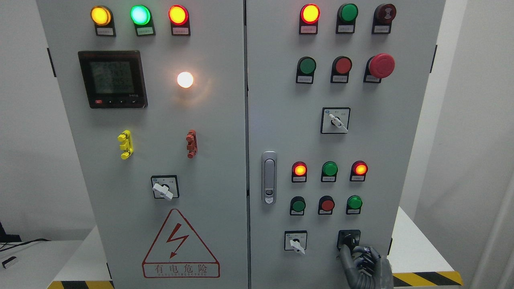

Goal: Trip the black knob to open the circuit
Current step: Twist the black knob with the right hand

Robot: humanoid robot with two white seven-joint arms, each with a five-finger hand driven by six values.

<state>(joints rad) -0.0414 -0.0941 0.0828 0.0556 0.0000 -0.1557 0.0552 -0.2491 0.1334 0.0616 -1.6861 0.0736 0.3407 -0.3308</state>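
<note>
Now, right hand: grey metal-fingered robot hand [363, 265] at the lower right of the tall grey steel control cabinet [225, 160], fingers curled, one fingertip touching the knob
Black knob: small black rotary knob on a square black plate [348, 240], low on the cabinet's right door, right of the white-handled selector switch [296, 242]
Left hand: out of view

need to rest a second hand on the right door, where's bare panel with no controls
Bare: right of the upper selector, and the strip under the handle. Crowded: around the black knob, where the right hand is, with a white switch beside it.
</note>
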